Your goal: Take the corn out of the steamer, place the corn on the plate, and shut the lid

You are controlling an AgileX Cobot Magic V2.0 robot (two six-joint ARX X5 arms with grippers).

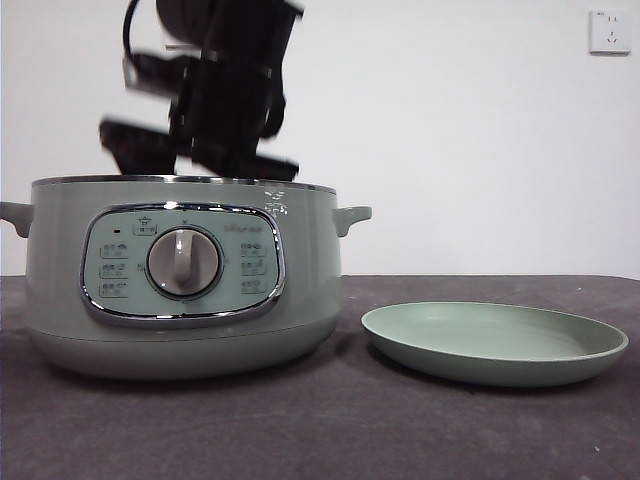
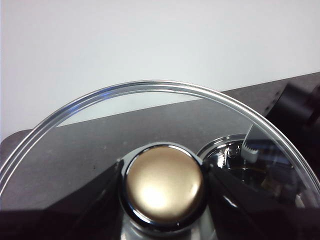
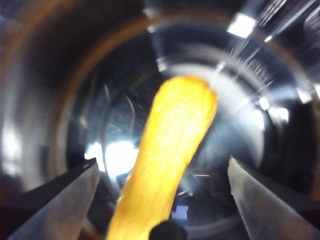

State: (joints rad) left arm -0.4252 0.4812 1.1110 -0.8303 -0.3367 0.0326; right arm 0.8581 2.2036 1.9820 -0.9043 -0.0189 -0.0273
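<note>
One steamer [image 1: 180,275] is being shown at the left of the dark desk [image 1: 330,430] in the front view, with one empty plate [image 1: 495,342] lying just beside it to the right. One corn [image 3: 170,155] is being framed inside the steamer's shiny bowl between the widely parted jaws of the right tool [image 3: 160,200], though whether it is being touched cannot be told, and a dark blurred arm is seen above the pot's rim. One lid [image 2: 150,90] is being held away from the pot by the left tool [image 2: 164,187], whose jaws are closed on either side of its round knob [image 2: 164,182].
</note>
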